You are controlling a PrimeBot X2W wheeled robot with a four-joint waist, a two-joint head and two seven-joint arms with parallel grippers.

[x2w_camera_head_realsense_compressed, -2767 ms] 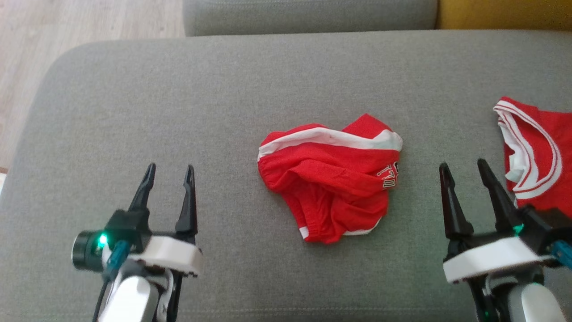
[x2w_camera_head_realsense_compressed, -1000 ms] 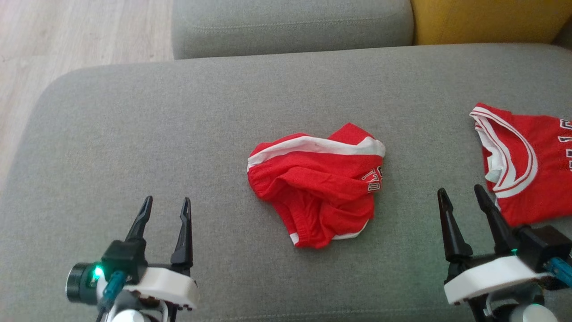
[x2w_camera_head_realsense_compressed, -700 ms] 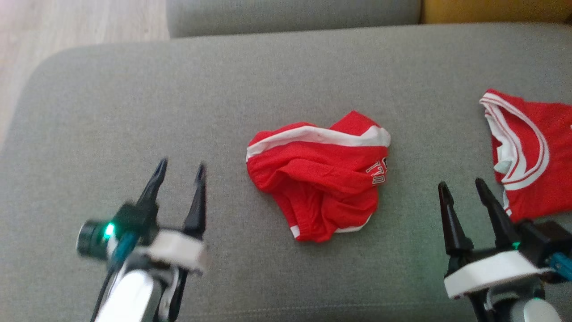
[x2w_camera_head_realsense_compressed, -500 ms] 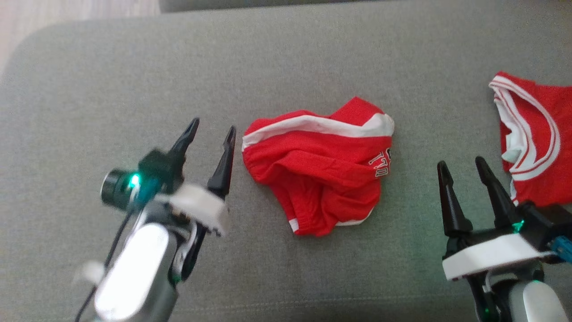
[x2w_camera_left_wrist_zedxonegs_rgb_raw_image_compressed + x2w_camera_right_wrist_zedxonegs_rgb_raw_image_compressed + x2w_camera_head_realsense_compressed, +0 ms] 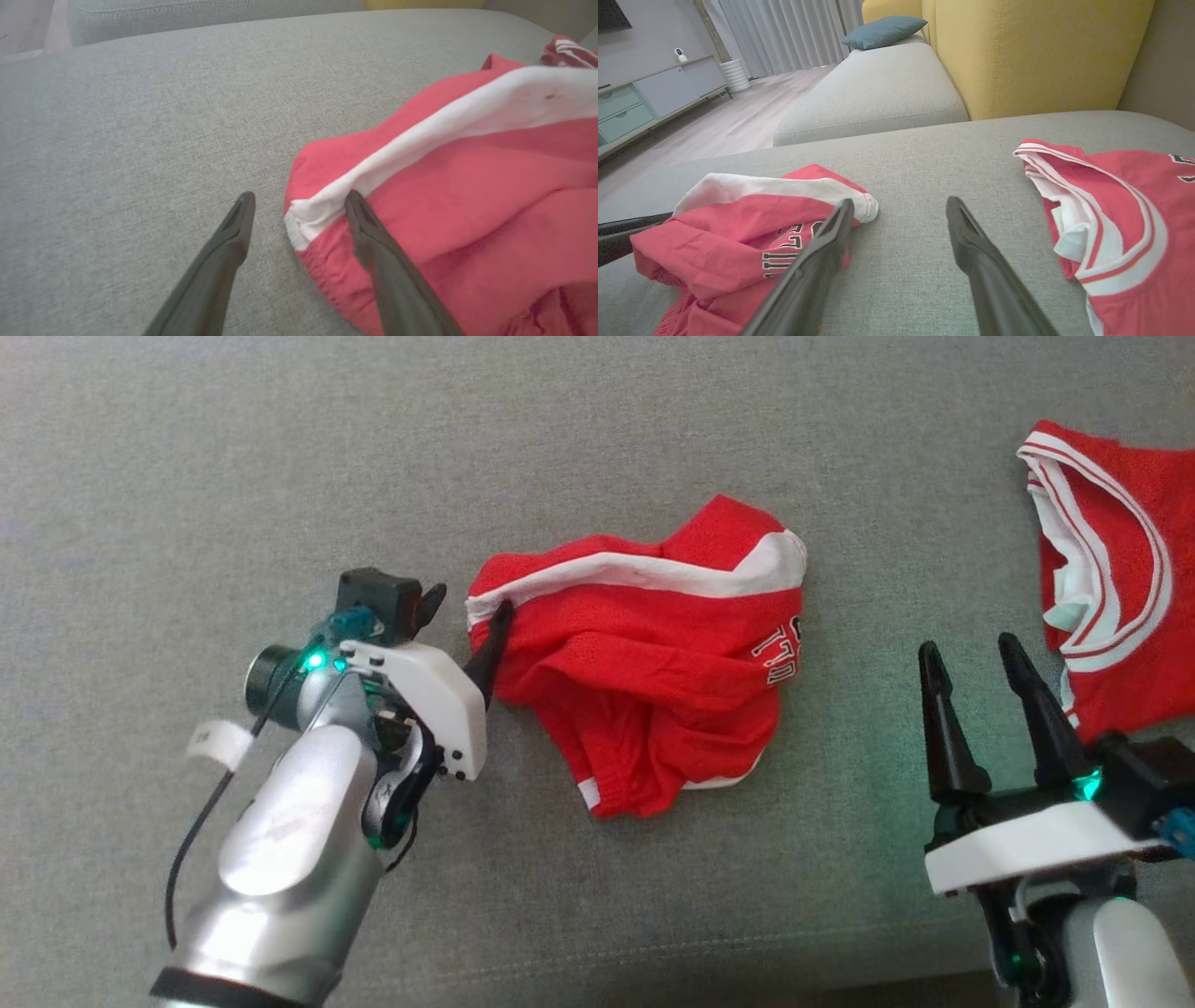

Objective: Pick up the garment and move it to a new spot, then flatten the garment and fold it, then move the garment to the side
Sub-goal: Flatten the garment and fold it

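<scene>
Grasp phase, pick-up not done yet. Right gripper (image 5: 966,646) is at the near right with jaws wide and empty, well clear of the target, between it and a second red jersey (image 5: 1120,569).

Left gripper (image 5: 470,602) is also spread wide with nothing pinched. It straddles the left end of the crumpled red garment (image 5: 653,663), which lies mid-cushion on the grey sofa cushion (image 5: 280,448). In the left wrist view one finger is over the white stripe (image 5: 467,116) and the other is over bare cushion just beside the hem.

My take on doing it well:
- Press the tips down into the cushion so the outer finger gets under the fabric edge, then close.
- Bite the stripe plus the red layer under it. Seamed edges should hold better than loose mesh.
- Lift straight up and slowly, and check it hangs free before moving it sideways.
- Bring the right arm to the garment's right end and stay away from the jersey. It's the same colour and easy to snag.

Unclear or hidden:
- In the head view the wrist housing masks the left gripper's outer finger.
- Can't tell if the finger over the fabric is touching or just above it.
- Layer count in the wad is unknown because the folds hide the leg openings.
- Lettering (image 5: 784,653) is half tucked under and unreadable.
- Jersey is cut off at the right frame edge.
- Far side: the right wrist view shows a yellow backrest (image 5: 1041,46) and another grey seat (image 5: 878,93) beyond.
</scene>
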